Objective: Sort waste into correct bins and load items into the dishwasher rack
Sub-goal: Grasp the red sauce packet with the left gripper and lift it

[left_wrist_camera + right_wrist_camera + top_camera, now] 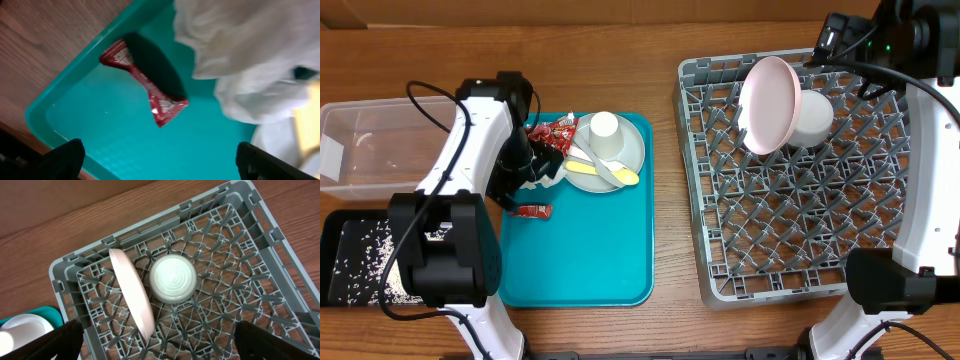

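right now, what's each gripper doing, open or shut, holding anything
Left gripper: open, empty, over the teal tray.
Right gripper: open, empty, over the dishwasher rack.

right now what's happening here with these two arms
The left claw hangs open over the teal tray, above a red wrapper and crumpled tissue. The right claw is open above the grey rack, where a pink plate stands on edge beside an upturned white bowl. A plate with cup and spoon waits on the tray. Neither claw holds anything.

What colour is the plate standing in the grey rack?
The plate is pale pink, clearest in the overhead view.
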Robot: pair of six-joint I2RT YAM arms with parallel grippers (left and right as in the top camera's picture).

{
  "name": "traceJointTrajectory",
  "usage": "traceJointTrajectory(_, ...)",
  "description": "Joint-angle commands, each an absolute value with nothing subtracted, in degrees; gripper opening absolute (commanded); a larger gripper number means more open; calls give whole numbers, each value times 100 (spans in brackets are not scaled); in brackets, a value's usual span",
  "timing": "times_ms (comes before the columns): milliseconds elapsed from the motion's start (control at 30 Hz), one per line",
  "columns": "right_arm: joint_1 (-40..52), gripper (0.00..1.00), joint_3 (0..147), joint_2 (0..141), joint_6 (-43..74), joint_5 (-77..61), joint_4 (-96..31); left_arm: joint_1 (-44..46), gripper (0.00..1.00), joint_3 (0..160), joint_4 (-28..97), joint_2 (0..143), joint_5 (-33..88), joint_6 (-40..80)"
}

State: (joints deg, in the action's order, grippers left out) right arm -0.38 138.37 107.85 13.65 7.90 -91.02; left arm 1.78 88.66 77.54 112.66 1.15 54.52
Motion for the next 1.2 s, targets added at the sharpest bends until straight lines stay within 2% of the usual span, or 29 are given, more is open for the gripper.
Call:
traceJointTrajectory(0,-51,100,13837,10750,1345,832,-9076,143,98,8355,7629,11310,-19,5579)
traceJointTrajectory(200,-51,100,13837,10750,1345,834,-9076,-36,99,7754,7041,11310,156,5463)
traceJointTrajectory(467,-51,100,13837,10750,1345,834,-9076,-141,93,7387,6381,11310,392,5271)
traceJointTrajectory(667,-51,100,13837,10750,1345,834,-9076,-137,71,7358,6202,11314,395,5273)
traceJointTrajectory(867,-51,100,13837,10750,1345,834,-9078,-137,54,7358,6163,11314,408,5271)
traceJointTrajectory(1033,-51,100,13837,10750,1345,834,-9078,-119,35,7358,6187,11314,410,5223)
traceJointTrajectory(1100,-51,100,13837,10750,1345,834,-9076,-93,23,7358,6202,11314,405,5214)
traceJointTrajectory(1167,-51,100,13837,10750,1345,834,-9078,-62,15,7358,6202,11314,405,5205)
